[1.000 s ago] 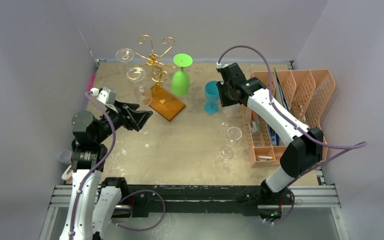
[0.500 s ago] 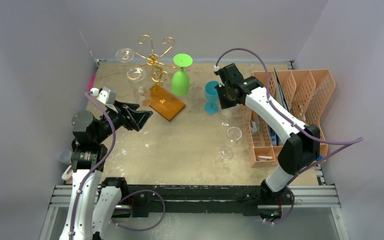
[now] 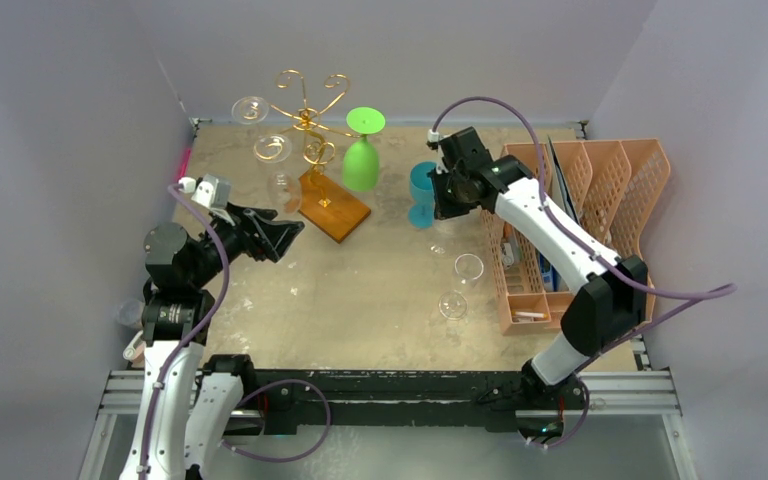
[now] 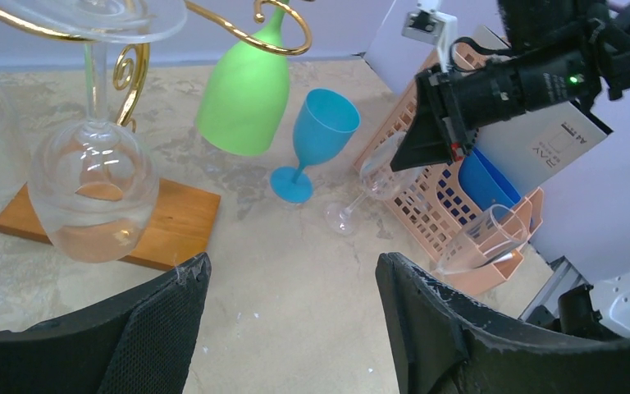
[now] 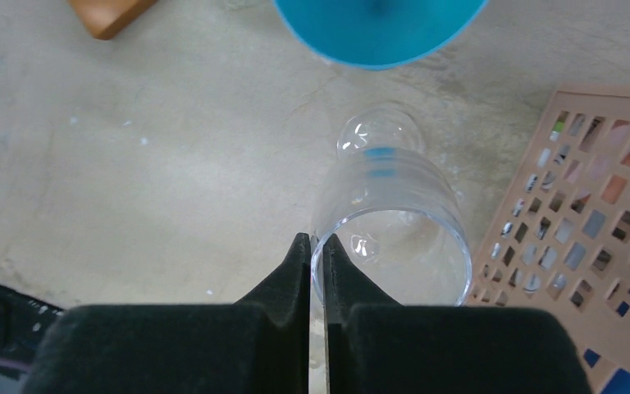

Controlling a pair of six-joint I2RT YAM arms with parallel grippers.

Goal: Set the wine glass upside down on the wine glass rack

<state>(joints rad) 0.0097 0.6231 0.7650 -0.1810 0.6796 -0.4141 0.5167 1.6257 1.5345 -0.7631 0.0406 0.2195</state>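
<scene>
- Nearest the bases, we note one loose clear glass (image 3: 452,305) beside the orange organizer (image 3: 600,190). From above we cannot tell whether it stands or lies.
- The left gripper (image 4: 287,328) hangs with its fingers spread wide and nothing between them, short of the rack.
- The right gripper (image 5: 316,246) is pinched on the rim of the wine glass (image 5: 394,205), which tilts foot-down. We cannot confirm the foot touches the table.
- The top view barely shows this glass. The left wrist view places it just beside the blue glass (image 4: 316,135).
- Farthest, the wine glass rack (image 3: 332,208) carries a green glass (image 3: 361,165) and inverted clear glasses (image 4: 94,193). Its upper curls are cut off in the left wrist view.
</scene>
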